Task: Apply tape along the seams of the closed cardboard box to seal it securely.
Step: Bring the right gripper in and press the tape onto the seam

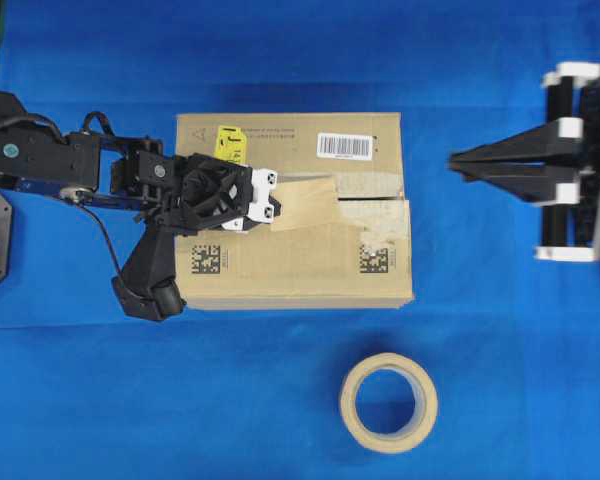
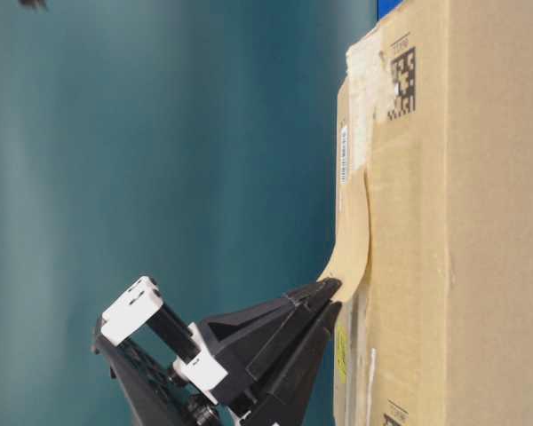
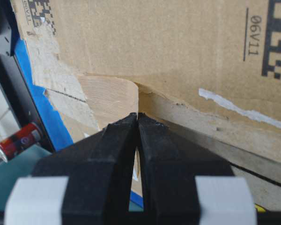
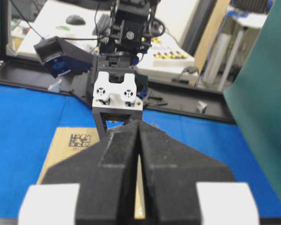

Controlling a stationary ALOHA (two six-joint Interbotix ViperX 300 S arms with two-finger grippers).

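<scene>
— How far along? 
— The small tan-brown tape piece (image 1: 305,203) lies partly over the brown cardboard box's (image 1: 310,270) dark seam (image 1: 372,200), one end clenched in left fingers (image 1: 272,201). 
— Remaining? 
— Pressing down; right fingers (image 1: 456,162) closed, empty.

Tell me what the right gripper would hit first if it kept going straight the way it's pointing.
Probably the cardboard box: the shut right gripper points left toward its near edge. Its height is unclear, so it might instead pass above.

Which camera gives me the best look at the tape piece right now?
Overhead exterior: the tape shows whole, lying across the seam of the cardboard box, one end in the shut left pincer. The table-level view shows it edge-on, partly lifted off the box. The left wrist view shows only a curled portion; the right wrist view hides it.
</scene>
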